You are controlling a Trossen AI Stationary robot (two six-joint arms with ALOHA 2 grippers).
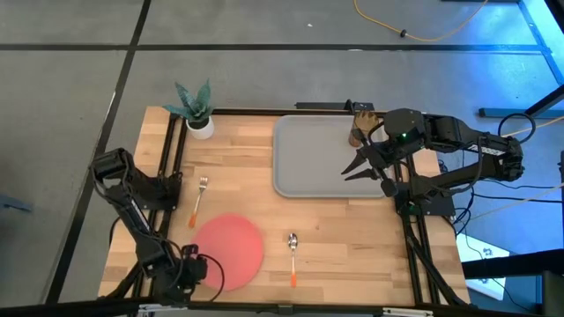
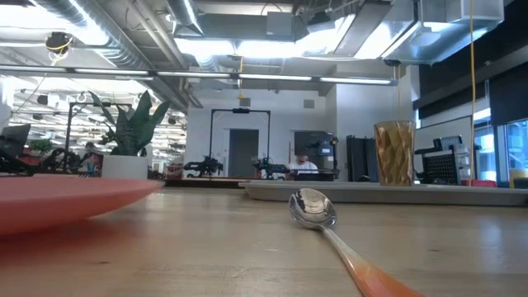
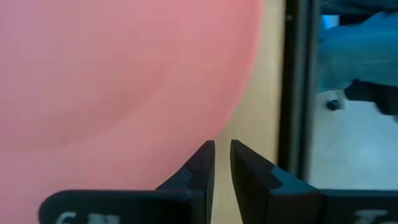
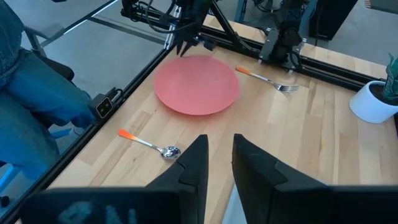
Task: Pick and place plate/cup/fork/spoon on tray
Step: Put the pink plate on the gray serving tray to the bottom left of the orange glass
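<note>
The coral plate (image 1: 231, 248) lies flat on the wood near the table's front left. My left gripper (image 3: 222, 149) slants down over its near-left rim (image 4: 186, 57), open by a narrow gap; one finger shows over the plate and one over bare wood. The amber cup (image 1: 359, 132) stands upright in the far right corner of the grey tray (image 1: 308, 176). My right gripper (image 1: 351, 165) hangs open above the tray's right side, holding nothing. The fork (image 1: 199, 199) lies left of the tray. The spoon (image 1: 293, 254) lies right of the plate. My left gripper comes at the plate's near-left rim (image 3: 214, 134) slanting down from the table's near left. Wood shows in the gap between the fingers. I cannot tell whether either finger touches the plate, which rests on the table.
A white pot with a green plant (image 1: 199, 123) stands at the far left corner. A person in blue (image 4: 37, 93) sits just off the table's near edge. Bare wood lies between the plate, the spoon and the tray.
</note>
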